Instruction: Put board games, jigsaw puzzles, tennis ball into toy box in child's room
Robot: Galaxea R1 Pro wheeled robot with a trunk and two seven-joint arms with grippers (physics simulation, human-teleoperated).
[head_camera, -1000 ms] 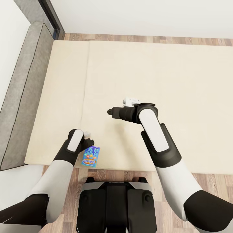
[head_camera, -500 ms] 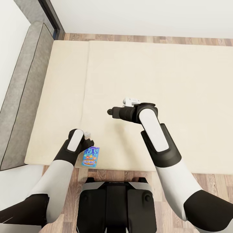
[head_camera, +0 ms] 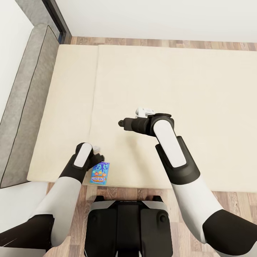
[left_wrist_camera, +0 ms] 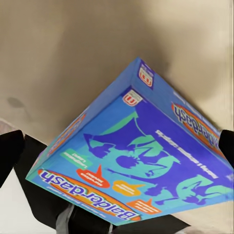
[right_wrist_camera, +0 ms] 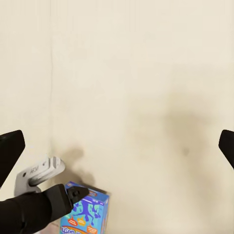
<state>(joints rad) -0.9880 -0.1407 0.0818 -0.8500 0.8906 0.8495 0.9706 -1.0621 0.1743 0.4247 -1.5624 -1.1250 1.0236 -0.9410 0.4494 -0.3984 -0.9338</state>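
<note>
While I hold over the bed (head_camera: 160,78), the blue "Balderdash" board game (head_camera: 100,172) sits near its front edge, close to the wood floor (head_camera: 107,194), long axis running toward that edge. My left gripper (head_camera: 97,154) straddles it, fingers apart; I cannot tell whether they grip. My right gripper (right_wrist_camera: 117,146) hangs wide open, holding nothing, over bare mattress with plenty of room.
</note>
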